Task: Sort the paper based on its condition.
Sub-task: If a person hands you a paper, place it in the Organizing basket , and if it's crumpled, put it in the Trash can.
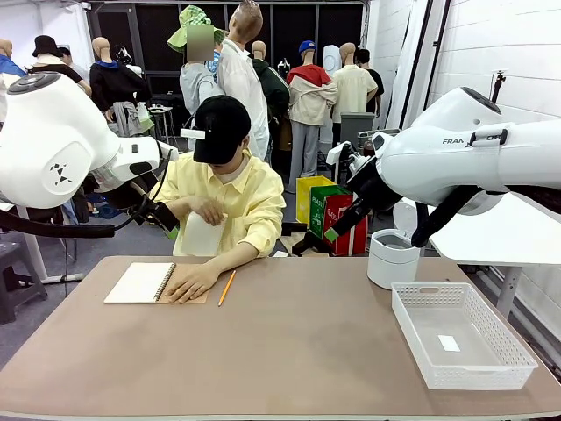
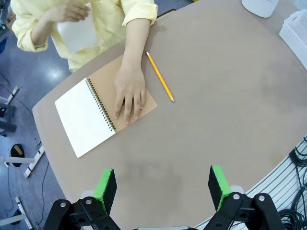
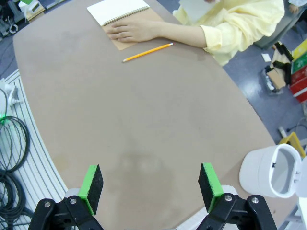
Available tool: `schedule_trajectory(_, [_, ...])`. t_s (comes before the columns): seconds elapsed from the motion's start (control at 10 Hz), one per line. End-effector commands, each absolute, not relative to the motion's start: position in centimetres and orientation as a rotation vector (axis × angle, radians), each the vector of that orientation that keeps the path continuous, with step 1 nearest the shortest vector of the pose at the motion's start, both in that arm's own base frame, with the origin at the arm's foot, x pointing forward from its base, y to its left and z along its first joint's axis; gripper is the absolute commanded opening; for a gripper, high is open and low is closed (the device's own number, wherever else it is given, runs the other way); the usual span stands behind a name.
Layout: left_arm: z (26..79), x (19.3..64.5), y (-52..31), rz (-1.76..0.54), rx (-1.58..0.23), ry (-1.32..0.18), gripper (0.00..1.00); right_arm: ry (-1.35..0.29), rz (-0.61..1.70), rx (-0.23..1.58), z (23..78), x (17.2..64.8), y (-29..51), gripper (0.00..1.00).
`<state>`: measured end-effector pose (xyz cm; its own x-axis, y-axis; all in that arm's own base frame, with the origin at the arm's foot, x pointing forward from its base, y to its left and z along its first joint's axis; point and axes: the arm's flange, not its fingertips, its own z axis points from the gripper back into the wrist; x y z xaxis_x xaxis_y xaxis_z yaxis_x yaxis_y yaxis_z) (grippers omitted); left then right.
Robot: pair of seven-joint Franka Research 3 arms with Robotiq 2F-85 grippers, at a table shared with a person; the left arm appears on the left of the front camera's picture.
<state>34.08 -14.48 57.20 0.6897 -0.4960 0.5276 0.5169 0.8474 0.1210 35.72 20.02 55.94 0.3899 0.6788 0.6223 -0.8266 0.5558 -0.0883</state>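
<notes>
From the left wrist camera I see my left tool [image 2: 162,188] hanging above the near edge of the surface [image 2: 230,96], its green pads spread wide with nothing between them. My right tool [image 3: 150,186] reads the same way in its own wrist view: jaws wide apart, empty, over bare brown surface.

The paper [image 1: 202,235] is off the surface. The person [image 1: 230,189] at the far side holds the white sheet up against their chest with one hand [image 1: 209,210], left of centre in the front view. In the left wrist view it sits at the top left of the frame, and at the top edge in the right wrist view.

The person's other hand [image 1: 191,282] lies flat on the brown cover of an open spiral notebook [image 1: 140,282] in the left middle of the front view. A yellow pencil [image 1: 227,288] lies just beside that hand, on its right.

At the lower right of the front view there is a white basket [image 1: 408,326], and behind it a white round bin [image 1: 392,259].
</notes>
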Motion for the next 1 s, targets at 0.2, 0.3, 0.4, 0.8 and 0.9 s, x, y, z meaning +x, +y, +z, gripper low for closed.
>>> schedule_trajectory(0.2, [57.1, 34.2, -14.36, -0.574, -0.038, -0.59, 1.0, -0.66, 0.956, 0.245, 55.89, 35.68, 20.07, 1.0])
schedule_trajectory(0.3, [57.1, 34.2, -14.36, -0.574, -0.038, -0.59, 1.0, -0.66, 0.956, 0.245, 55.89, 35.68, 20.07, 1.0])
schedule_trajectory(0.4, [57.1, 34.2, -14.36, -0.574, -0.038, -0.59, 1.0, -0.66, 0.956, 0.245, 55.89, 35.68, 20.07, 1.0])
schedule_trajectory(0.8, [57.1, 34.2, -14.36, -0.574, -0.038, -0.59, 1.0, -0.66, 0.956, 0.245, 55.89, 35.68, 20.07, 1.0])
schedule_trajectory(0.9, [57.1, 34.2, -14.36, -0.574, -0.038, -0.59, 1.0, -0.66, 0.956, 0.245, 55.89, 35.68, 20.07, 1.0])
